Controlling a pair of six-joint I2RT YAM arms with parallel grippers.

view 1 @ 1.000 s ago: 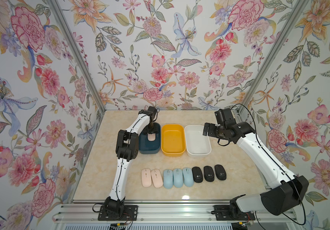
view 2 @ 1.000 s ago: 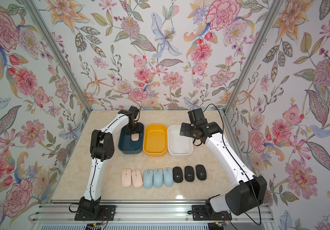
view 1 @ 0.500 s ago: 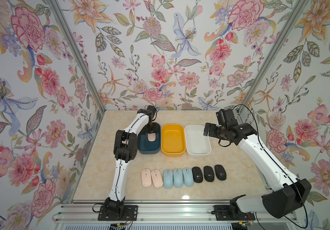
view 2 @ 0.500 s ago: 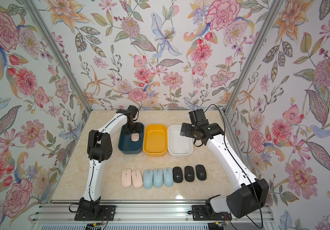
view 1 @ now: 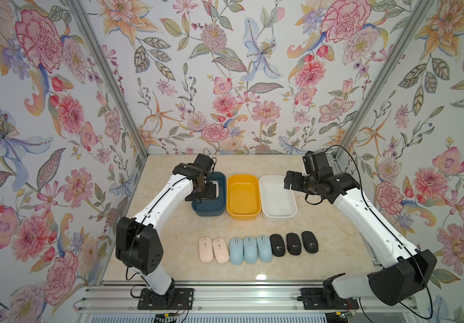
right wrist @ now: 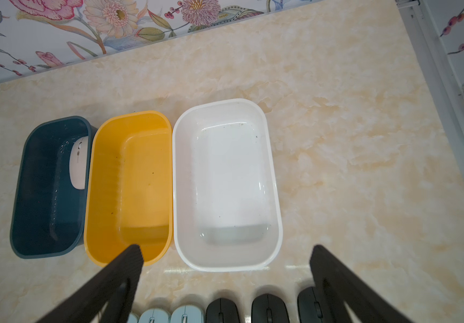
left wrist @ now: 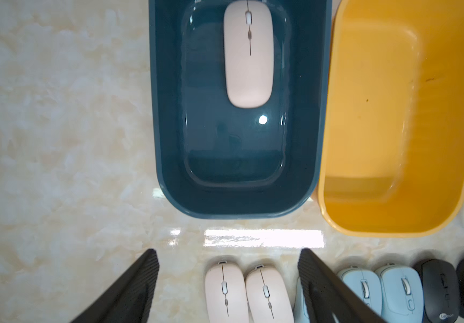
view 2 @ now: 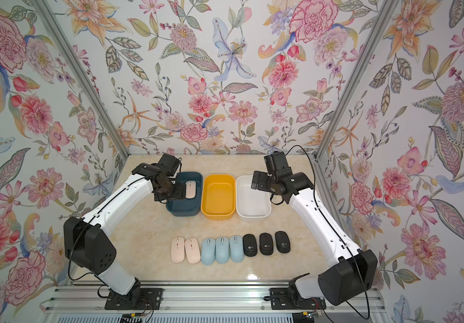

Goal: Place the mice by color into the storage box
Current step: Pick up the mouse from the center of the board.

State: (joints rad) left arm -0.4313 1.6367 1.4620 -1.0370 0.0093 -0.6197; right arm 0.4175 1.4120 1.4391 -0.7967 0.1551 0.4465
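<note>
Navy box point(left wrist: 166, 125) holds one pink mouse point(left wrist: 249, 53), lying flat, clear of my left gripper point(left wrist: 228, 253), jaws apart. My right gripper point(right wrist: 226, 247): jaws wide apart, by white box point(right wrist: 225, 265).

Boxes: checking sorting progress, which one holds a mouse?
The dark blue box, with one pink mouse inside; the yellow box and white box hold nothing.

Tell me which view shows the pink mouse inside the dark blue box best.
Left wrist view: the pink mouse lies large and sharp in the dark blue box. The right wrist view catches only part behind the box wall; both top views show it tiny beside the left gripper.
</note>
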